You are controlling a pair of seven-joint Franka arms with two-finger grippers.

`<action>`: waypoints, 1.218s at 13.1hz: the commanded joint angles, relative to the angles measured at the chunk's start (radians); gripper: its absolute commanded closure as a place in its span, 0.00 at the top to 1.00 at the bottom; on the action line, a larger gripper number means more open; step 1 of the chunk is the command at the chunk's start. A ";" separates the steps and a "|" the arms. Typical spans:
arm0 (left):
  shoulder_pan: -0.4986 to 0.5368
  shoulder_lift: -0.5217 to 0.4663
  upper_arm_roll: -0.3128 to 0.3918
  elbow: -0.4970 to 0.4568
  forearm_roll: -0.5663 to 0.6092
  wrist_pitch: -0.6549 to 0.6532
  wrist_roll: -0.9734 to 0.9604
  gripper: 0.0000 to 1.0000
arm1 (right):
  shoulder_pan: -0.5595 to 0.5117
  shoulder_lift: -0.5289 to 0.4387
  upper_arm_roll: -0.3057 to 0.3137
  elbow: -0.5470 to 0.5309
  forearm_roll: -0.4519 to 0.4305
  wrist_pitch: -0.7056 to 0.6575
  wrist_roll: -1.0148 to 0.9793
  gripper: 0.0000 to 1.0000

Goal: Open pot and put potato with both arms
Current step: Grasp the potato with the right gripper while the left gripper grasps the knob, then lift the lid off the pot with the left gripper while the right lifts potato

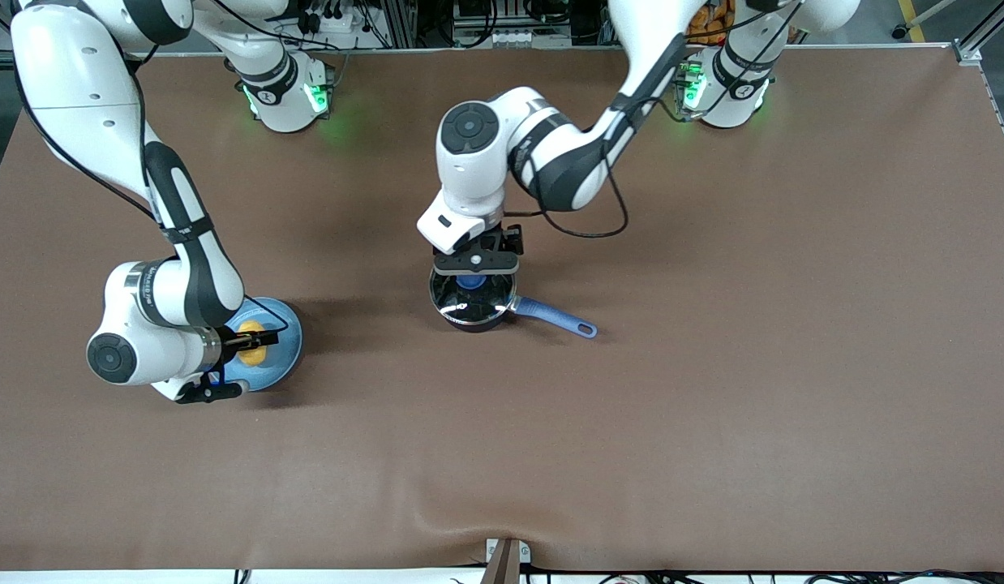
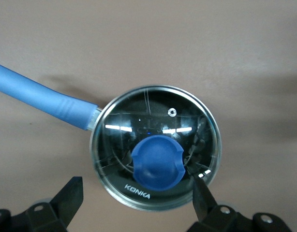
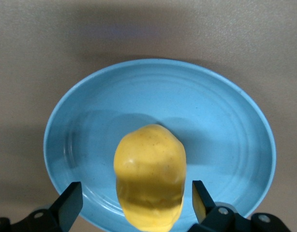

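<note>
The black pot [image 1: 472,323] with its long blue handle [image 1: 555,317] stands mid-table, covered by a glass lid [image 1: 479,301] with a blue knob [image 1: 469,281]. My left gripper [image 1: 476,264] hangs open well above the lid. In the left wrist view the knob [image 2: 155,163] lies between and ahead of the spread fingertips [image 2: 73,193], and the pot's handle [image 2: 42,94] points away. The yellow potato [image 1: 259,354] lies on a blue plate [image 1: 285,341] toward the right arm's end. My right gripper [image 1: 241,342] is open astride the potato [image 3: 149,176], its fingers [image 3: 70,200] clear of it.
The brown table cover [image 1: 713,405] stretches wide around the pot and the plate. The plate's rim [image 3: 226,125] rings the potato in the right wrist view. Both arm bases stand at the table's edge farthest from the front camera.
</note>
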 commanded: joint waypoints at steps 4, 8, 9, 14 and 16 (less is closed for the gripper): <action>-0.027 0.072 0.028 0.038 0.023 0.055 -0.068 1.00 | -0.007 0.008 0.005 0.002 0.002 0.027 -0.001 0.51; -0.025 0.097 0.028 0.038 0.020 0.103 -0.075 1.00 | -0.004 0.007 0.005 0.010 -0.015 0.030 -0.018 0.14; -0.024 0.103 0.028 0.038 0.018 0.108 -0.075 1.00 | -0.004 0.004 0.005 0.013 -0.015 0.029 -0.035 0.08; -0.022 0.106 0.026 0.037 0.015 0.119 -0.073 1.00 | 0.016 -0.030 0.007 0.028 -0.013 0.004 -0.043 0.05; -0.022 0.103 0.026 0.034 0.013 0.111 -0.073 0.82 | 0.017 -0.062 0.010 0.030 0.000 -0.031 -0.034 0.03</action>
